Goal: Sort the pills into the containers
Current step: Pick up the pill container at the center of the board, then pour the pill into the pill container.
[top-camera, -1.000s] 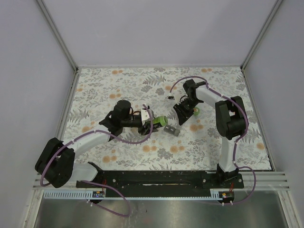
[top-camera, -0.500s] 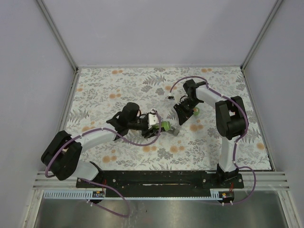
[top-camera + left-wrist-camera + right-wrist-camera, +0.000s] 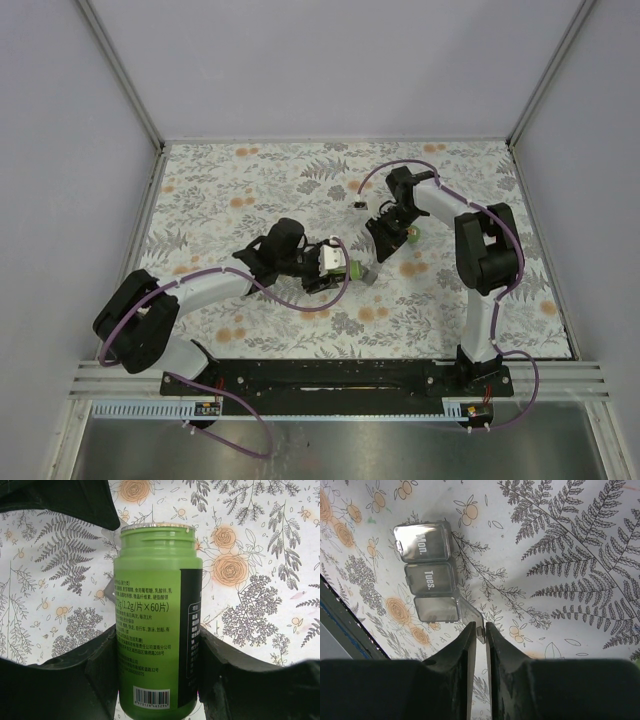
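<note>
Two claws, two grips. My left claw (image 3: 157, 647) is clamped on the green pill bottle (image 3: 155, 590), with a finger on each side of its lower half. From the overhead view the bottle is tipped on its side above the floral worktop (image 3: 260, 540), mouth pointing away from my wrist. The rim looks capless, but I can't see down inside, so no clue about pills. The bottle's base is cut off by the frame edge, and the label is tiny print plus a barcode. My right claw (image 3: 480, 630) is pinched on the clear lid flap (image 3: 469, 614) of the pill organizer (image 3: 426, 577). That flap belongs to the third compartment, which stands open, while "Mon." and "Tues." are closed. The smoky plastic makes it hard to tell what's in any of them. From above, the organizer sits just past the bottle's mouth and is mostly hidden. There's also a small green blob (image 3: 412, 236) near my right claw, too small to identify.
</note>
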Tool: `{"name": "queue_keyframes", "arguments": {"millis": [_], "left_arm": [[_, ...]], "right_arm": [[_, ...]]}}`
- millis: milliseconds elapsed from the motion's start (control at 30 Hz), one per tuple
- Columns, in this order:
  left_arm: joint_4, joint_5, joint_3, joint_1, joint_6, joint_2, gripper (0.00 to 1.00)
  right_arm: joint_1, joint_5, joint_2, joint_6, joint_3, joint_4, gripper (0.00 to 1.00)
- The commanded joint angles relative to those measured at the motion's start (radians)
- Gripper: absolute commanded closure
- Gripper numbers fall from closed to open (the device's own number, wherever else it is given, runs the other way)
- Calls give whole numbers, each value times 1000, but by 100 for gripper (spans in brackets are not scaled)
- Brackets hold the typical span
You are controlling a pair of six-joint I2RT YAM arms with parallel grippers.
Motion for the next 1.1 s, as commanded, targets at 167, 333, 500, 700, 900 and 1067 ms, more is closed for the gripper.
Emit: {"name": "queue_keyframes", "arguments": {"millis": [167, 333, 500, 700, 900, 1067], "left_arm": [[41, 3, 30, -3, 14, 0, 100], [44, -13, 38, -6, 12, 11, 100], [32, -30, 51, -11, 17, 25, 100], [22, -31, 61, -12, 25, 37, 100], [10, -43, 76, -14, 32, 57, 100], [-25, -74, 100, -15, 55, 72, 100]], "right_arm": [[-6, -23, -92, -20, -2, -11, 76], [-6, -23, -93, -20, -7, -10, 79], [-6, -24, -95, -23, -10, -8, 81], [-6, -24, -96, -25, -13, -1, 85], [-6, -21, -116, -23, -14, 1, 88], [-8, -13, -129, -22, -19, 7, 92]]}}
